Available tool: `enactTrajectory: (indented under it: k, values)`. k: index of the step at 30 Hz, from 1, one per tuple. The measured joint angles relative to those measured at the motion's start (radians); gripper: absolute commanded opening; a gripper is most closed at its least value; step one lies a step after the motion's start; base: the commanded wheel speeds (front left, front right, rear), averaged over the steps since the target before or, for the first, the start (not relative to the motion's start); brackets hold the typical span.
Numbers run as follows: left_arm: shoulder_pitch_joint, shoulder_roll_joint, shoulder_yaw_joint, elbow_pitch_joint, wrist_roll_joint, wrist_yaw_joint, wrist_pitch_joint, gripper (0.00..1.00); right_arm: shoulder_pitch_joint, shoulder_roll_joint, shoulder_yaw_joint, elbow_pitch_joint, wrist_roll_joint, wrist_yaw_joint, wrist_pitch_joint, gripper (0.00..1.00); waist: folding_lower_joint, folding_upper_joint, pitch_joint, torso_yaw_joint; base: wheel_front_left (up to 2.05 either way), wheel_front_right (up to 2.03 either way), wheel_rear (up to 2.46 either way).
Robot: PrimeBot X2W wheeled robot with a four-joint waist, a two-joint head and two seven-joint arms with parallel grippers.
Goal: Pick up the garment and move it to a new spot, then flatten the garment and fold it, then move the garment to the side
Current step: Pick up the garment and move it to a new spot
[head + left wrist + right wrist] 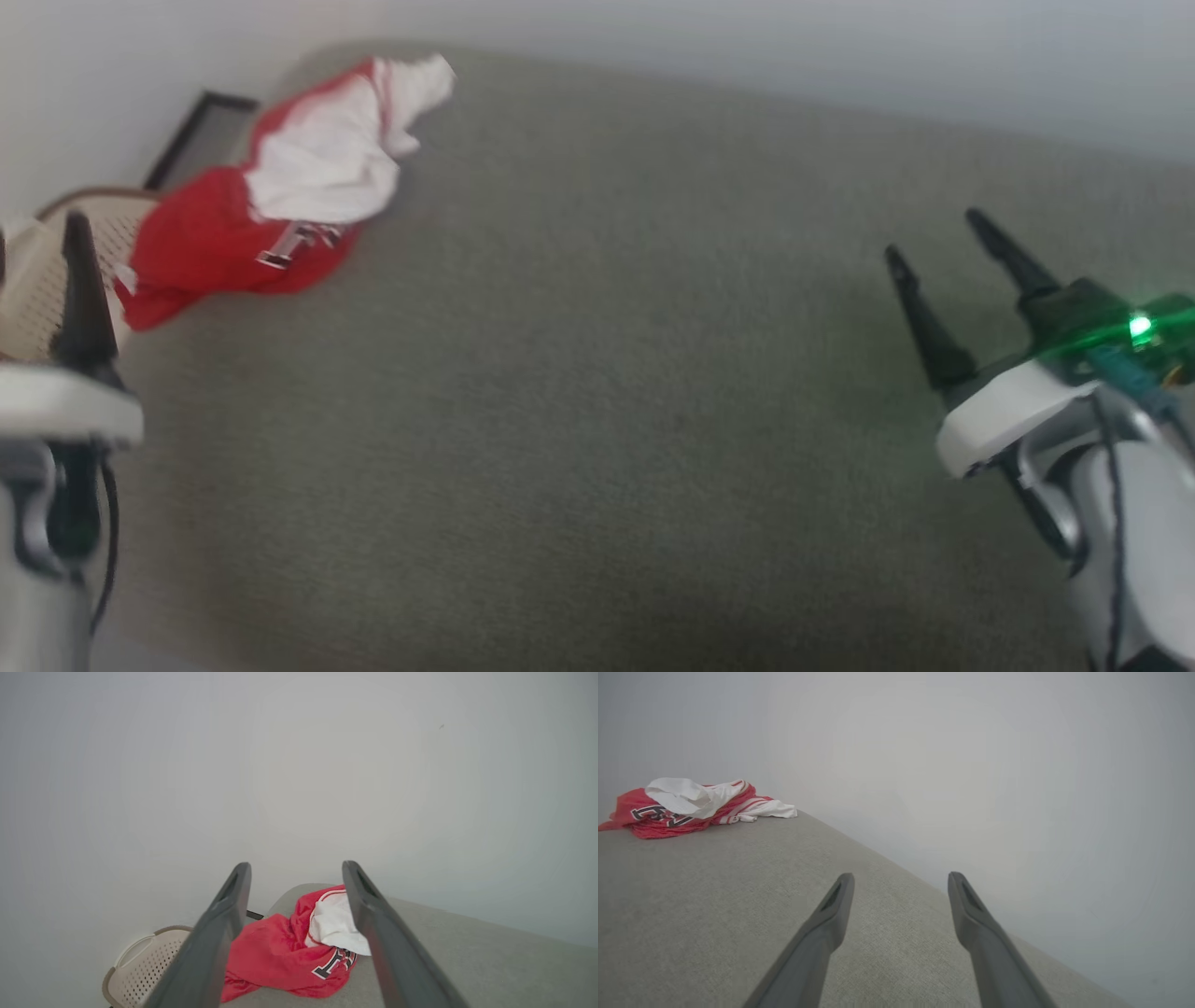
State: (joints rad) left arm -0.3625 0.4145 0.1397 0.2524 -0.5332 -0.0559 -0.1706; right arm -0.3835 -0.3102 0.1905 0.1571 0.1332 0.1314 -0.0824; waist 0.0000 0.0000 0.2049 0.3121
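While the head view blurs the garment [205,233] crumpled at the worktop [597,420] corner, the wrist views sharpen its lettering; left gripper [295,865] and right gripper [901,876] fingers are spread apart, empty.

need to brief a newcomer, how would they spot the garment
Look at the big grey table. At its far left corner, beside a beige basket, lies the garment. Unlike the basket, it is a crumpled red-and-white heap with dark lettering.

Beige perforated basket [145,970] beside a grey-green fabric surface [597,420]; pale wall [747,37] behind.
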Motion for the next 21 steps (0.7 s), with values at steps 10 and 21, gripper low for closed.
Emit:
enactTrajectory:
  k: [10,21]
  values:
    - [-0.319,0.037,-0.063,0.303,-0.031,-0.046,0.062,1.0,-0.013,-0.077,-0.047,-0.17,0.004,0.0,0.076,1.0,0.0,0.0,0.193,-0.042,0.0,0.0,0.0]
    - [-0.608,0.056,-0.12,0.687,-0.093,-0.065,0.276,1.0,-0.014,-0.141,-0.096,-0.324,0.014,0.0,0.168,1.0,0.0,0.0,0.363,-0.07,0.0,0.0,0.0]
